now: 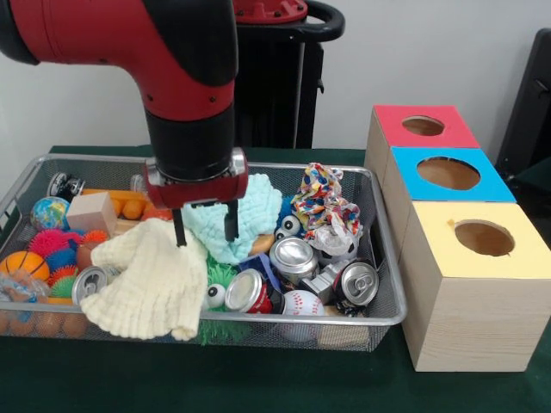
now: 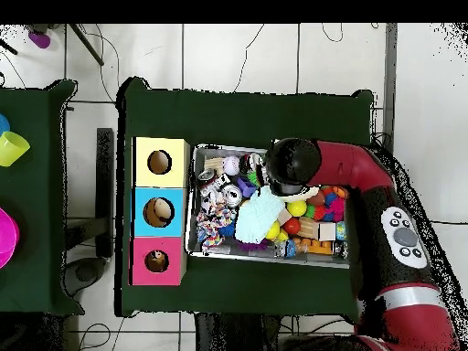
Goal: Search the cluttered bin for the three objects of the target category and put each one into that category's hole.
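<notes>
Pincer (image 1: 206,225) over bin (image 1: 389,314); green tablecloth (image 2: 247,114)

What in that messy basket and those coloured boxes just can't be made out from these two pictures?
- Front view: whatever lies under the cream cloth and the mint cloth is covered.
- Overhead view: the arm's black head hides the gripper and the basket contents beneath it.
- Both views: the insides of the yellow box, blue box and red box show only partly through their holes.
</notes>
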Robot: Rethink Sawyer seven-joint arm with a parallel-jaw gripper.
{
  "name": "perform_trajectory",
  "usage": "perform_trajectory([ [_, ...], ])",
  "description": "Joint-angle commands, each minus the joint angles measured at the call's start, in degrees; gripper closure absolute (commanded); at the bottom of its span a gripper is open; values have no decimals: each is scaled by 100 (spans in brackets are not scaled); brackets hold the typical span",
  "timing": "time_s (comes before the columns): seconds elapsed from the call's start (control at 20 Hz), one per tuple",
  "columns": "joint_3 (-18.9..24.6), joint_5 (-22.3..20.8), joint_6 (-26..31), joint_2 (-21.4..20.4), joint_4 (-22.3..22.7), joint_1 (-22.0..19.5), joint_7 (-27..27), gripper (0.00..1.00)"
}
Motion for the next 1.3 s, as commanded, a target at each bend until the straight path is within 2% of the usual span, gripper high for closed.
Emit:
perform_trajectory([
  [0.05,371,-307,688,472,-769,83,-1150,0],
  [0.2,374,-294,783,515,-898,72,-1266,0],
  [0.9,494,-401,585,711,-960,-287,-1781,0],
  [1.3,726,-669,-16,917,-688,-758,-2167,0],
])
